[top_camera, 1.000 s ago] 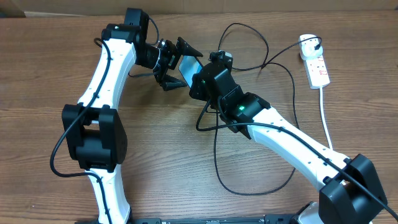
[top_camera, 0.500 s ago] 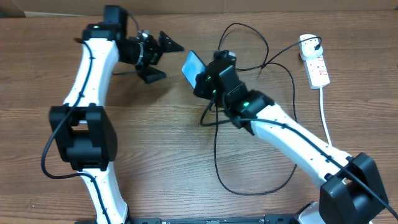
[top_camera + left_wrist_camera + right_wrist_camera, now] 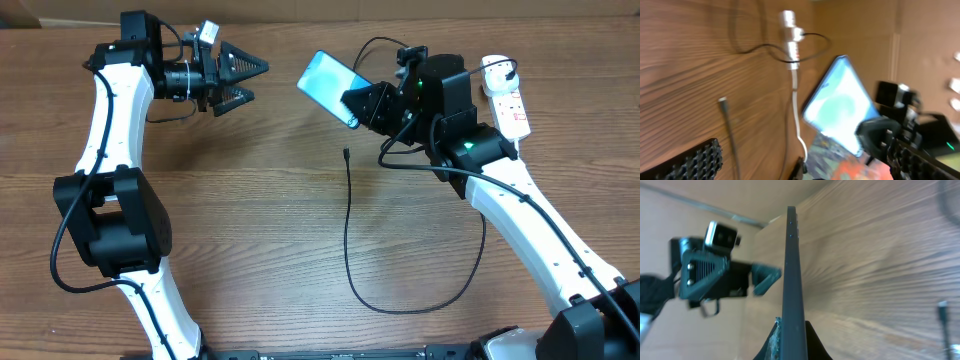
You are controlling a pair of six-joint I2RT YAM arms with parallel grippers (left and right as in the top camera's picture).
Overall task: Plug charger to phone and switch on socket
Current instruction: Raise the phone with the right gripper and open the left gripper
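There are two arms and two claws over one brown wooden table point(image 3: 250, 230). The left claw point(image 3: 257, 81) is wide open, with its two fingers spread like a beak, and it holds nothing; it hangs over the far left part of the table and points toward the phone point(image 3: 328, 83). There is only one phone, and the right claw point(image 3: 362, 103) is squeezed tight on its lower end. The phone is up off the table and tilted; its light blue screen faces up and toward the left claw, with a gap between them. From the right wrist, only the phone's thin dark edge shows. There is one long black cable point(image 3: 347, 220); its small tip point(image 3: 346, 152) lies flat on the table near the phone but not touching it, so it is not plugged in. The cable makes a big loop on the wood and runs up to one white plug point(image 3: 495, 70); that plug sits in the far end of one white power strip point(image 3: 512, 112) at the right side. One thick white cord point(image 3: 525, 190) comes out of the strip's near end. The red switch is too small to tell if it is on.
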